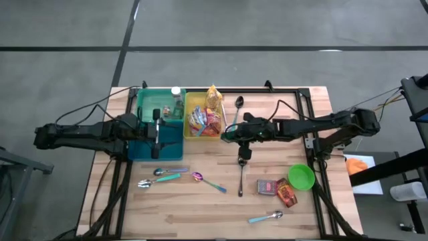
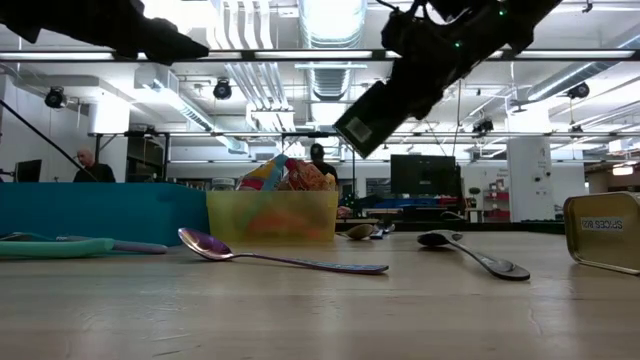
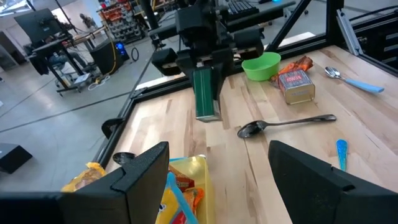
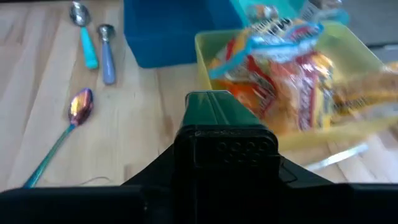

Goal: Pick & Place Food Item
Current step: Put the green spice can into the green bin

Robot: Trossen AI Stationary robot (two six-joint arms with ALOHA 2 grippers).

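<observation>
High view: right tool pinches a green tin above the bench, just beside the yellow bin of snack packs; left tool hangs spread over the teal bin. Left wrist view: tin held upright, off the wood. Right wrist view: tin clamped, yellow bin just ahead.

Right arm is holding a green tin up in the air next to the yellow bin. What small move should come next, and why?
Probably carry the green tin a little further sideways until it hangs over the yellow bin, then lower it. The right gripper has its jaws shut on the tin, lifted clear of the table, beside the bin rather than above it. The bin already holds snack packets, so it looks like the drop spot.
</observation>
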